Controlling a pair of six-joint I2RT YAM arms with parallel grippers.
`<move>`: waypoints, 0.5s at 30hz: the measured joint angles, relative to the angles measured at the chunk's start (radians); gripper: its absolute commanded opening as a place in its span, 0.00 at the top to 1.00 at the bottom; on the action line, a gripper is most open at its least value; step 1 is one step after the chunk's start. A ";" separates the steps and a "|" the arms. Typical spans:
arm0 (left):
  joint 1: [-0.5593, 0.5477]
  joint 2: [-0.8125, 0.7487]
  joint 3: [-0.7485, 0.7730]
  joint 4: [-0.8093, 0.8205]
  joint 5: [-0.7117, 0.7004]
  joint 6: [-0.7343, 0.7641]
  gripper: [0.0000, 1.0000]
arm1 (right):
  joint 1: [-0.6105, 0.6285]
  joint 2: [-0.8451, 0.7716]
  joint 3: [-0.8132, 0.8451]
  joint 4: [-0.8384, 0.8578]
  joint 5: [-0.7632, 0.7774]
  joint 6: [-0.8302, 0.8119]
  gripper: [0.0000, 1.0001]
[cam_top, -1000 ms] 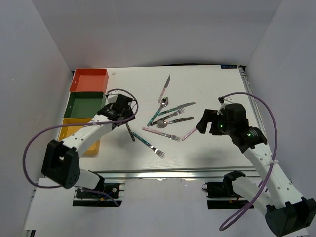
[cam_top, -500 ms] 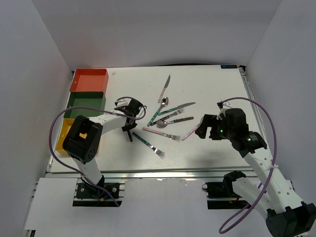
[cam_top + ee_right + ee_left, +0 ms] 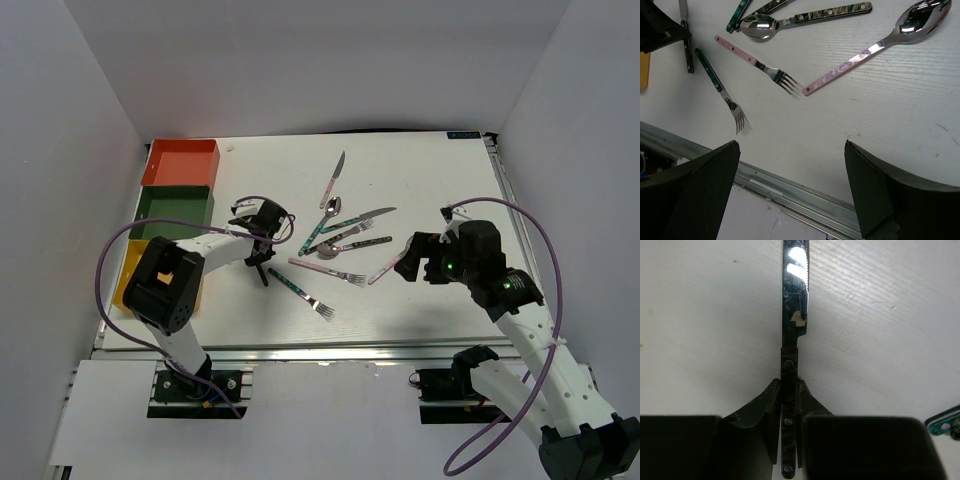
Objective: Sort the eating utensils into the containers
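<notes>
1. White desk (image 3: 430,180) first: the three containers sit in a column at its far-left edge, the orange-red bin (image 3: 180,162), the dark green bin (image 3: 175,210) and the yellow bin (image 3: 135,262). They are small and stand edge to edge. If you release off-centre, the piece may land in the neighbouring bin or hang over a shared wall.
2. Your left tool (image 3: 789,385) is closed down on the dark-handled knife (image 3: 795,285), fingers pressing the thin handle from both sides, well back from the blade. The knife lies flat on the desk, between the bins and the main scatter. Gripped that far from the blade, it may pivot or droop as you lift, and then catch a bin rim.
3. Your right tool (image 3: 790,145) is spread wide with nothing in it. It hangs over the desk's right side, near the pink-handled spoon (image 3: 865,50). If you lower it carelessly, one finger could sweep the spoon into the pink-handled fork (image 3: 755,62), whose tines lie just beside the spoon's handle end.
4. Just beside the knife lies the teal-handled fork (image 3: 715,82). If you drag the knife sideways instead of lifting it, you could knock that fork out of place.
</notes>
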 measured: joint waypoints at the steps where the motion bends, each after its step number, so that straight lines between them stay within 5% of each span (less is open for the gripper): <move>1: 0.000 -0.010 0.002 -0.024 -0.002 0.005 1.00 | 0.000 0.000 0.000 0.001 -0.002 0.000 0.11; 15: 0.069 -0.533 0.093 -0.318 -0.165 0.014 1.00 | 0.000 0.021 0.000 0.033 -0.035 0.001 0.11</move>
